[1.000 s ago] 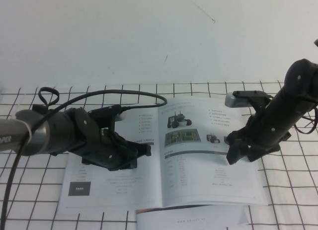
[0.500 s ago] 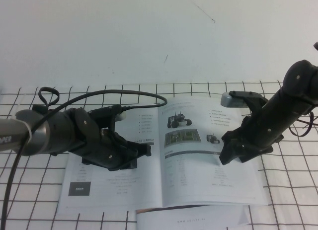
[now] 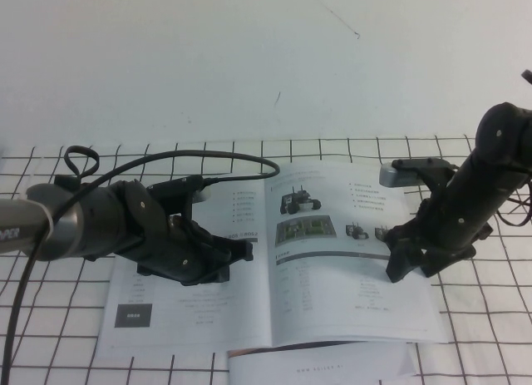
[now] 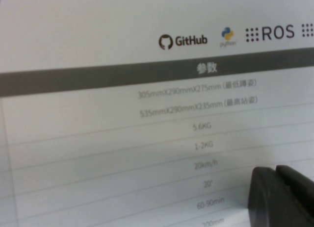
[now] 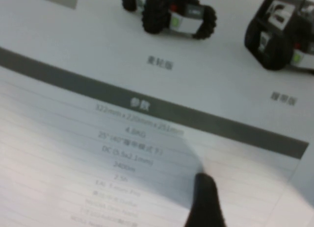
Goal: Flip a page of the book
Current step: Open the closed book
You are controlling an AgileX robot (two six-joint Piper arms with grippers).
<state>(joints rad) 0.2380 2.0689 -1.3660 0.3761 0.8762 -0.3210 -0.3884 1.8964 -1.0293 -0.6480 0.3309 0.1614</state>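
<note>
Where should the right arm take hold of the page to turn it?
Take the page at its free outer right edge, coming from the right: it lies flat, bound at the spine. The right tool hovers open there; the left tool rests on the book.

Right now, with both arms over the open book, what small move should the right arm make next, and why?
Probably lower the open right gripper toward the page near its outer edge. It hovers over the grey-barred table, gripping nothing, and the page lies flat. The left gripper sits over the book on the facing sheet and could hold it steady.
</note>
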